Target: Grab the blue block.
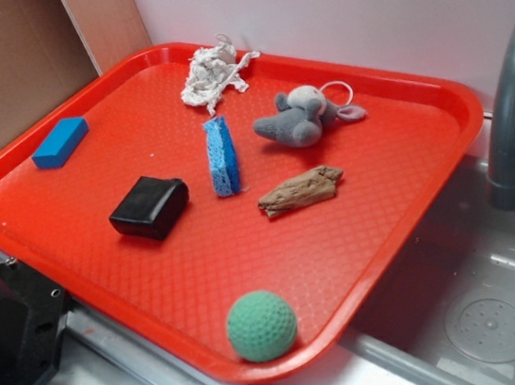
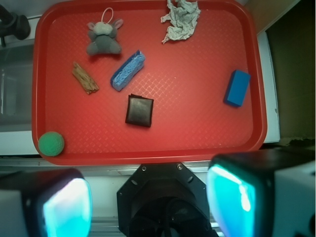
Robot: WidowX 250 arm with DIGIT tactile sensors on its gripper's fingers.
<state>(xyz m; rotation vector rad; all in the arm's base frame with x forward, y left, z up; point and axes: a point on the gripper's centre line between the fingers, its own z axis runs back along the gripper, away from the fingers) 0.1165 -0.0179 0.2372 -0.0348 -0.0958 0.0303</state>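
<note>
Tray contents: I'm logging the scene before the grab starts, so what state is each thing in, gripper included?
blue block: lying flat near the tray edge, untouched
blue sponge: standing on its edge
black box: lying flat, closed
cloth: crumpled
toy mouse: lying down
wood piece: lying flat
green ball: resting in the tray corner
gripper: open, empty, above the tray's near side

no readable text, labels, brands or numbers on any object in either view
</note>
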